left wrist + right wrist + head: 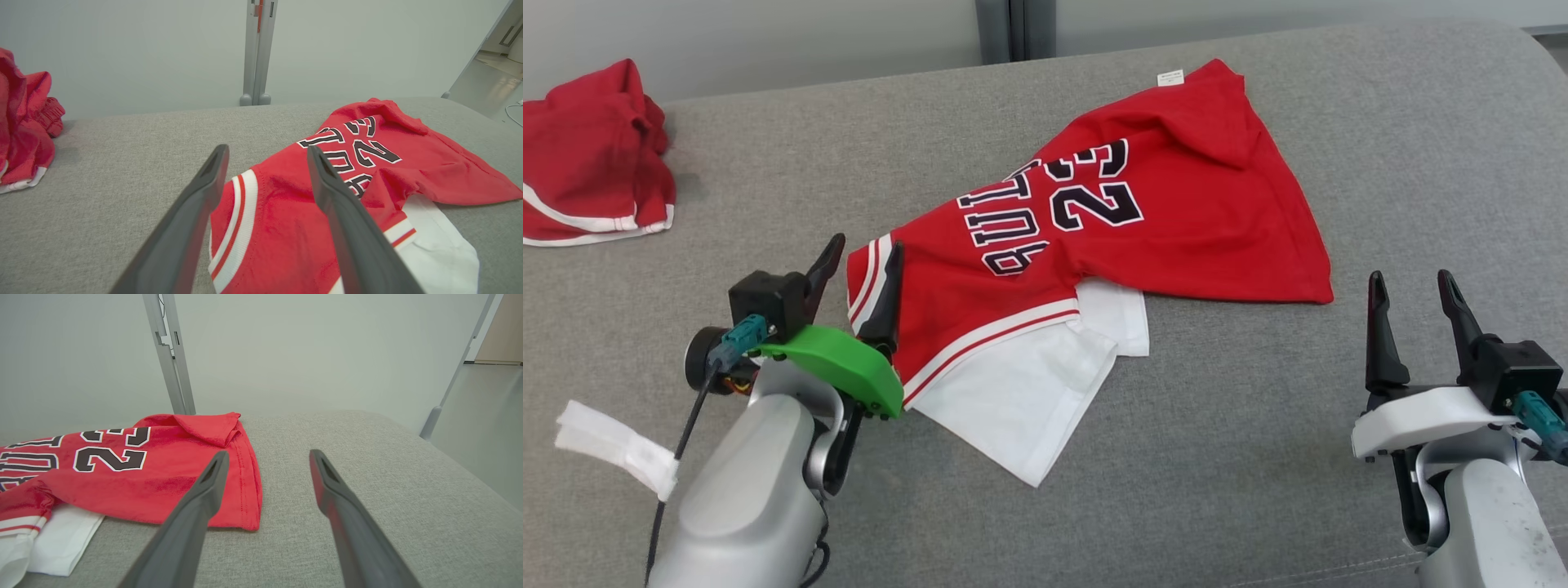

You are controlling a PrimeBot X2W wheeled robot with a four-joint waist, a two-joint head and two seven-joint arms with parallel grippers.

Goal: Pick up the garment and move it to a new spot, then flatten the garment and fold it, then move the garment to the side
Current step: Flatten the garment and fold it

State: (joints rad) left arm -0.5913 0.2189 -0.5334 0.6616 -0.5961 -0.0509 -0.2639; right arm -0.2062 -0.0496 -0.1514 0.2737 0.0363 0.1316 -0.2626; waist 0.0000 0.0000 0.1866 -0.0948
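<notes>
The garment (1143,212) is a red jersey with black lettering, the number 23 and white sleeves, lying crumpled across the middle of the grey cushion (1258,457). My left gripper (866,257) stands open over the jersey's near-left striped edge; in the left wrist view (267,153) the striped hem (241,228) lies between the two fingers, nothing gripped. My right gripper (1413,282) is open above bare cushion, just right of the jersey's lower right corner (249,514). The right wrist view shows that gripper (267,455) open with nothing between the fingers.
A second red cloth with white trim (592,155) is bunched at the cushion's far left (24,126). A white strap (617,445) hangs off my left forearm. A grey wall and a metal post (255,49) stand behind the cushion.
</notes>
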